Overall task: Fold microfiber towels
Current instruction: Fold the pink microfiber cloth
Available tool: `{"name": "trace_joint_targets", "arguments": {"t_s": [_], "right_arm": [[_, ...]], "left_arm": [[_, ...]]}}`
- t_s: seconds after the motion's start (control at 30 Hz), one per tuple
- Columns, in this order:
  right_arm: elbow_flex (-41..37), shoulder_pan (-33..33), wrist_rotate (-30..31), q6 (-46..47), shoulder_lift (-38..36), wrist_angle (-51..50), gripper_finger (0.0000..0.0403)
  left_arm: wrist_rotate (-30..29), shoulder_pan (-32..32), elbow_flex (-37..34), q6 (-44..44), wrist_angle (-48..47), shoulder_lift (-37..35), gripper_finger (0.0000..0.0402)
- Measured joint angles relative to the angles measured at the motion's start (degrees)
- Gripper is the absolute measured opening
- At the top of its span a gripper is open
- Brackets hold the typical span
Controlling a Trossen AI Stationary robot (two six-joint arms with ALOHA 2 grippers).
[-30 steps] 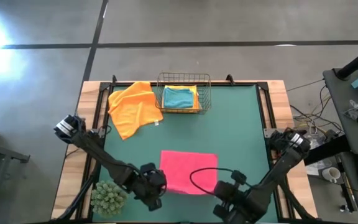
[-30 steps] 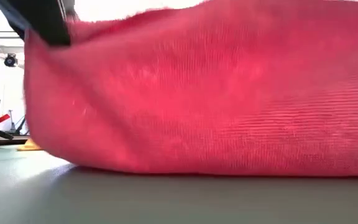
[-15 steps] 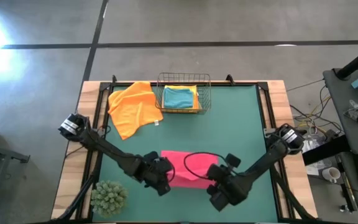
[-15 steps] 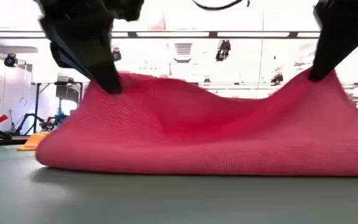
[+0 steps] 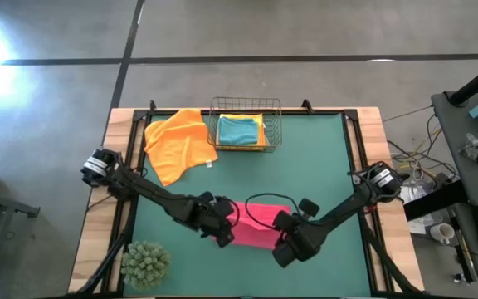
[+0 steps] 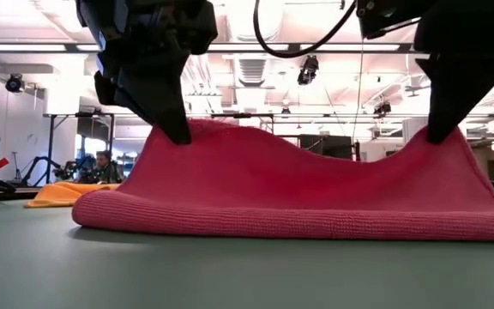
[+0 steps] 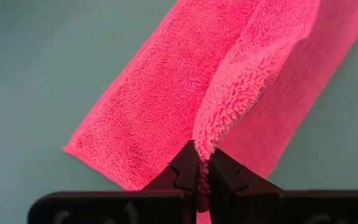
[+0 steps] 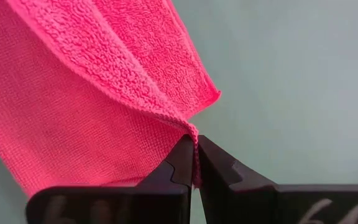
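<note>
The fuzzy pink microfiber towel is pinched in both my hands near the table's front edge, about midway along it. My left hand is clamped on one corner and my right hand on the other, each lifting its corner into a peak while the cloth sags between them and its folded edge rests on the green table. From the left wrist view the fabric rises straight out of my closed fingers. A crumpled orange microfiber towel lies at the far left corner, just beside a wire basket on the far edge holding a folded teal towel over a yellow one. A green spiky plant ball sits at the near left corner.
</note>
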Motion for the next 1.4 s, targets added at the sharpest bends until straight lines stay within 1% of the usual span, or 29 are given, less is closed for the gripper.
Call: {"name": "trace_joint_targets", "arguments": {"t_s": [0.13, 0.2, 0.37, 0.47, 0.63, 0.77, 0.9, 1.0, 1.17, 1.3, 1.4], "right_arm": [[0.0, -1.39, 0.13, -1.48, 0.0, 0.11, 0.0008], [-0.03, -2.17, 0.16, -2.1, 0.0, 0.13, 0.0008], [-0.11, -4.11, 0.14, -4.58, 0.0, 0.13, 0.0008], [-0.14, -5.16, 0.14, -6.33, 0.0, 0.14, 0.0008], [-0.15, -6.25, 0.16, -8.12, 0.0, 0.25, 0.0008], [-0.15, -7.0, 0.19, -8.53, -0.02, 0.25, 0.0008], [-0.15, -7.48, 0.71, -9.56, -0.02, 0.26, 0.001], [-0.15, -7.99, 1.48, -10.08, -0.02, 0.31, 0.002], [-0.15, -9.63, 0.56, -10.46, -0.02, 0.39, 0.0057], [-0.15, -9.71, 0.1, -11.02, -0.36, -0.02, 0.0095], [-0.15, -9.6, 0.11, -11.23, -1.86, -0.17, 0.0116]], "left_arm": [[0.09, 0.4, -0.06, -1.29, -1.61, 0.15, 0.0002], [0.08, 0.53, -0.09, -3.1, -2.42, 0.15, 0.0013], [0.02, 0.56, -0.63, -5.06, -3.03, 0.15, 0.006], [0.0, 0.75, -1.64, -8.38, -3.34, 0.28, 0.0092], [0.26, 0.91, -2.94, -8.82, -3.56, 0.28, 0.0139], [1.71, 1.48, -2.94, -8.78, -3.96, 0.14, 0.0164], [3.01, 1.91, -2.16, -6.69, -3.92, -0.44, 0.0173], [3.06, 1.89, -1.29, -4.2, -3.9, -0.99, 0.0173], [2.95, 1.61, -0.27, -0.4, -3.76, -1.23, 0.0173], [2.9, 1.02, 0.19, 2.15, -2.78, -1.23, 0.0173], [2.82, 0.28, 0.81, 3.49, -2.24, -1.23, 0.0173]]}}
